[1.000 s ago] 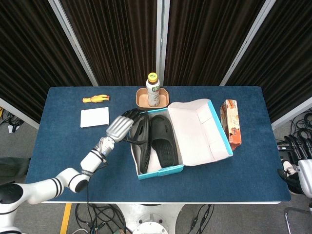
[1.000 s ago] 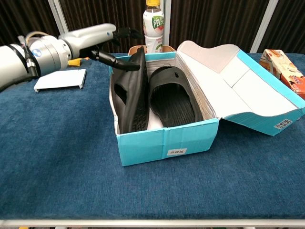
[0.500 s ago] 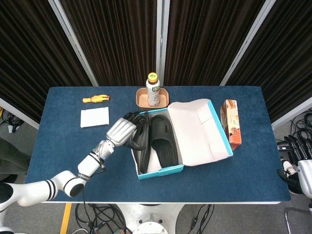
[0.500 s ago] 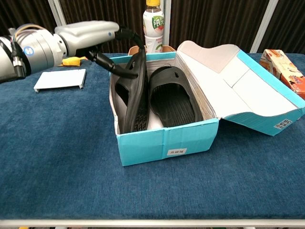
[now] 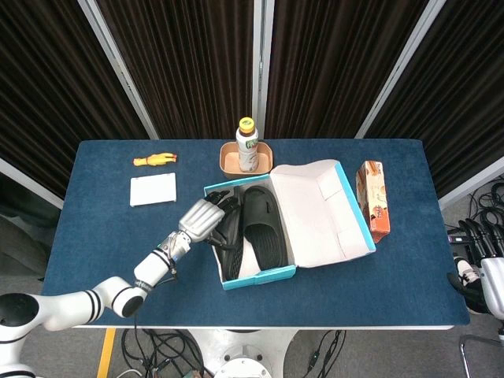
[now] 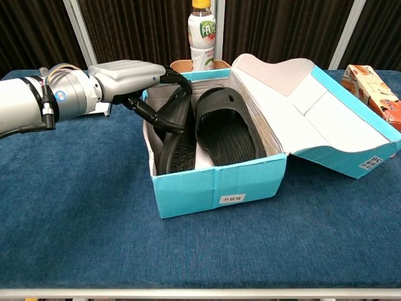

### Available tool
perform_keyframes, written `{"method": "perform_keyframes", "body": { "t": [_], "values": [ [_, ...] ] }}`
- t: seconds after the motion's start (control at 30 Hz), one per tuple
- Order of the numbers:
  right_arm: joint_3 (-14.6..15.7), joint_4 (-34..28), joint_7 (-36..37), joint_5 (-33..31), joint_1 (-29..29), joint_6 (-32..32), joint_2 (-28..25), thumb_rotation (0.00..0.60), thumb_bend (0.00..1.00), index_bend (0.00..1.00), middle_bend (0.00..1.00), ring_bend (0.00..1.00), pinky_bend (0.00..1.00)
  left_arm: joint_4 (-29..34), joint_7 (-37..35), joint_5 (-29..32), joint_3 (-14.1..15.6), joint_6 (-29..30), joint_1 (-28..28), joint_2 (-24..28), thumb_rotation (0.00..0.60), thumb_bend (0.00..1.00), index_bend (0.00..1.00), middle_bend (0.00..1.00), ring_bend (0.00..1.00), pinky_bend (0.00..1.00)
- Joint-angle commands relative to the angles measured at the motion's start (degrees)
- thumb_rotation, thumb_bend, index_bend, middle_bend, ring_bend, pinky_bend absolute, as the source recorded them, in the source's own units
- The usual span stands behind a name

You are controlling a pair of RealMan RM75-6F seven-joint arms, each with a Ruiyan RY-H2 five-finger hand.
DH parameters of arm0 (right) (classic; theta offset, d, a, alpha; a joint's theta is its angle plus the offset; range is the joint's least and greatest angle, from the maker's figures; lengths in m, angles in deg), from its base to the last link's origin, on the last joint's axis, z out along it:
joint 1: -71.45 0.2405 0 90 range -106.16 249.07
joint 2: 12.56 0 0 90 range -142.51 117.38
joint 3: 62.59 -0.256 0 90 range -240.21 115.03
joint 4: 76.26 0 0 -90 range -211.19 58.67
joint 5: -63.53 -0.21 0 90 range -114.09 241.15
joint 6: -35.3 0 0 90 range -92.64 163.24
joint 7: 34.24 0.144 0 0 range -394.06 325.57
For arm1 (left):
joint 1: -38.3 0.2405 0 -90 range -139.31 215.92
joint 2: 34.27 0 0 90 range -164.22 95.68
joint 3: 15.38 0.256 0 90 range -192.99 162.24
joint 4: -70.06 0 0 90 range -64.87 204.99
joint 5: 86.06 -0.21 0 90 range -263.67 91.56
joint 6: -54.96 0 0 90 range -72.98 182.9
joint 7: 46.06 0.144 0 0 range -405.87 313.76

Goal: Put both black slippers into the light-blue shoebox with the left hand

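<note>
Though tilted, two slippers (image 6: 207, 128) inside one shoebox (image 6: 216, 187)

The dark-blue table covering (image 6: 94, 238) looks like matt, slightly napped cloth. The light-blue shoebox (image 6: 219, 185) is smooth card, matt, with a plain white inside and a small paper label. Both black slippers (image 6: 227, 132) look like matt rubbery foam, the tilted left one (image 6: 175, 141) showing a ribbed sole. The left hand (image 6: 135, 78) has a smooth, satiny silver-grey shell and black fingers (image 6: 156, 116). The clear plastic drink bottle (image 6: 202, 47) wears a glossy label.

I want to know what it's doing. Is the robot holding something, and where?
The left hand holds the left slipper by its upper toe-end edge, inside the shoebox.
</note>
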Motion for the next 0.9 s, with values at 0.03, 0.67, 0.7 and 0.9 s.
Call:
{"method": "perform_keyframes", "body": {
  "t": [0.03,0.67,0.7,0.9],
  "values": [
    [0.0,0.1,0.1,0.0,0.0,0.1,0.0,0.6,0.12,0.0,0.08,0.0,0.06,0.3,-0.6,0.0,-0.1,0.4,0.3,0.2,0.263,0.0,0.21,0.12,0.0,0.13],
    [-0.6,4.7,7.7,-3.0,-0.2,-1.6,1.3,0.6,0.16,0.0,0.08,0.0,0.06,7.2,-12.0,1.4,0.0,20.9,19.7,20.1,0.6,0.0,0.21,0.14,0.0,0.13],
    [-0.6,5.1,7.9,-3.1,-0.1,-1.8,1.5,0.6,0.16,0.0,0.08,0.0,0.06,7.6,-11.7,1.9,0.7,21.9,21.2,21.1,0.6,0.0,0.21,0.14,0.0,0.13],
    [0.0,6.1,7.8,-0.9,-0.1,-0.7,3.5,0.6,0.1,0.0,0.09,0.0,0.06,12.6,-11.5,2.3,4.8,31.6,31.8,25.7,0.6,0.0,0.21,0.14,0.0,0.13]
  ]
}}
